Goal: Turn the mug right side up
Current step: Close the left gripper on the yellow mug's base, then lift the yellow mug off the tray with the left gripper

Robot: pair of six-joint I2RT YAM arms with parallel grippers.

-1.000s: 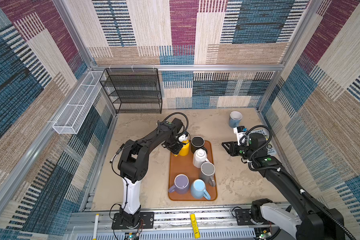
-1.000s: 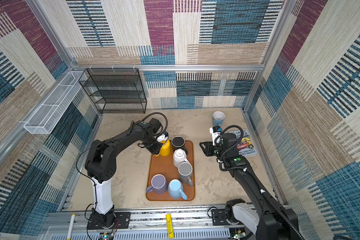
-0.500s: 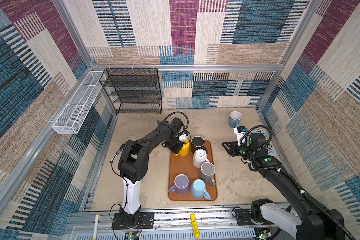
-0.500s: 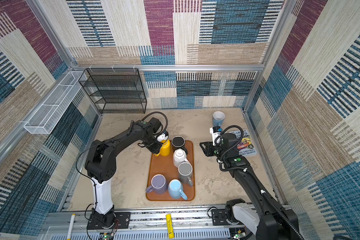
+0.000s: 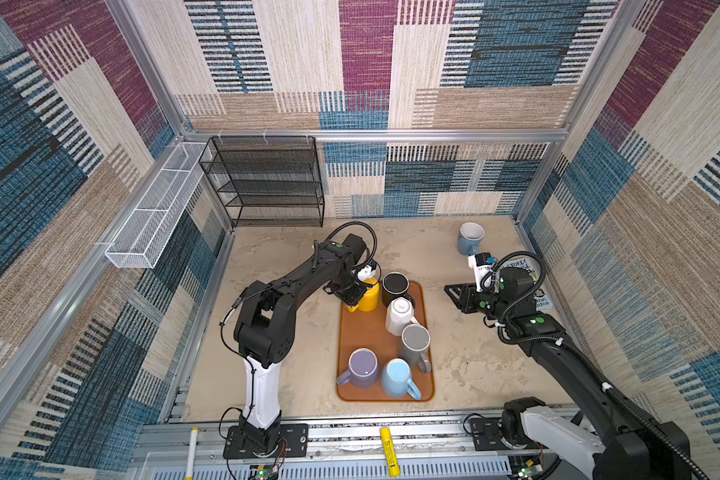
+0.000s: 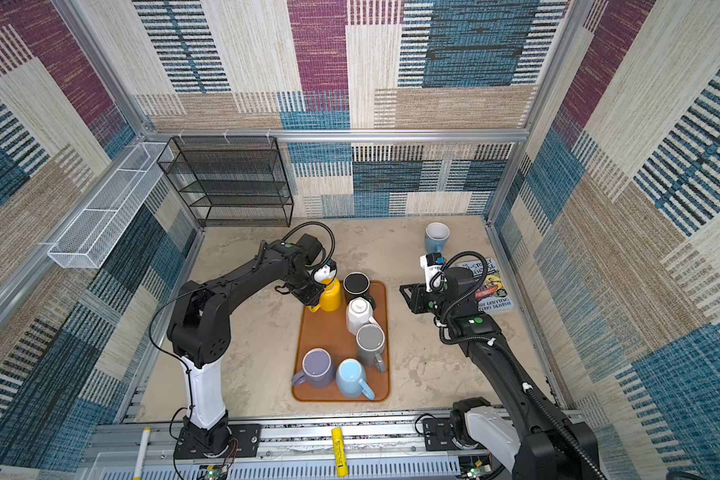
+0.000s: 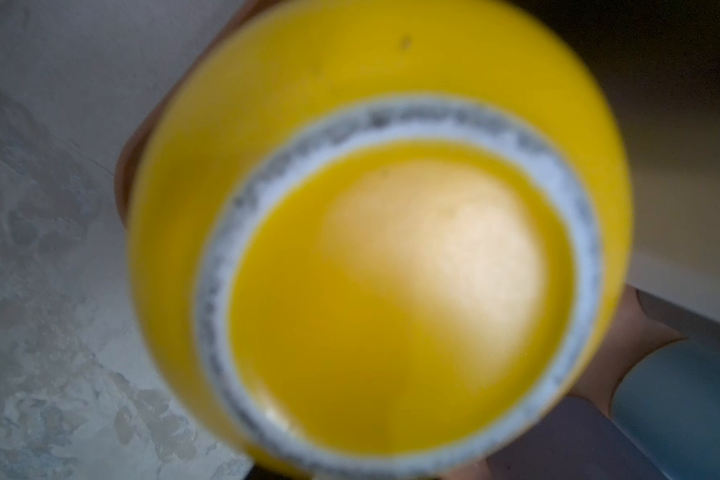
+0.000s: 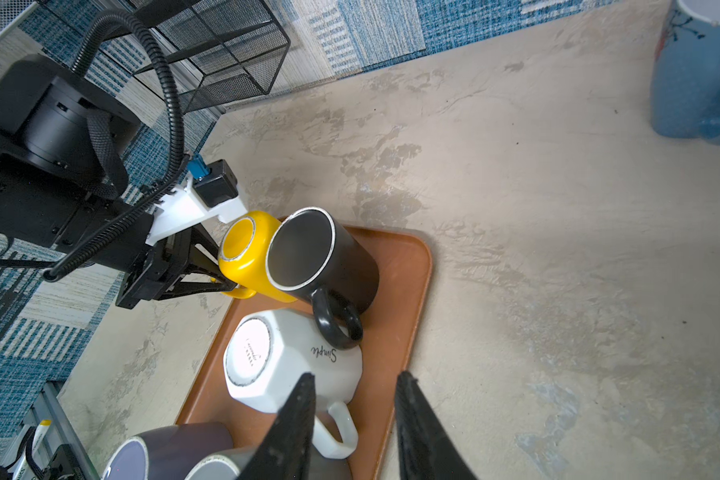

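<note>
Inversion is the step in hand, we are judging: the yellow mug (image 8: 246, 257) is sitting base-up at the far left corner of the tray (image 5: 344, 332), touching the upright black mug (image 8: 333, 257), with its handle on the side where the left tool (image 8: 225, 276) is. That tool's fingers are standing one on each side of the mug's lower wall by the handle, but we cannot tell whether they are clenching it or only bracketing it. The right tool (image 8: 355, 376) is hanging released and empty over the bench (image 5: 292, 332), beside the tray. To do this well, we are thinking the hold needs to be firm before any lift, since glazed ceramic is likely slippery. The mug should be rising clear of the tray rim and the black neighbour before the wrist is rolling. Then it can be going down mouth-up on a bare patch.
</note>
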